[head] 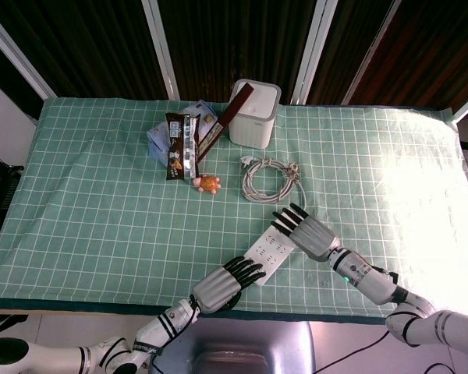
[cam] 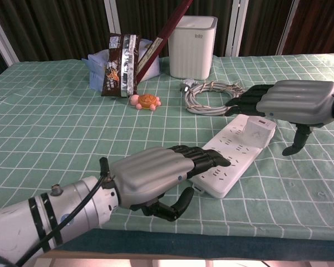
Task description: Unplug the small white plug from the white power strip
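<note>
One white power strip [cam: 225, 164] is lying near the front edge of the counter [head: 101, 226], and one small white plug [cam: 259, 132] is sitting in it. One coiled cable [head: 270, 178] is resting toward the middle. One white bin [head: 254, 113] is standing by the back edge, with one dark red stick [head: 234, 111] leaning against it. One small toy turtle [head: 208, 184] is lying beside the snack packets [head: 182, 145]; their number cannot be told. Two hands, left hand [cam: 156, 178] and right hand [cam: 292, 103], are showing.
</note>
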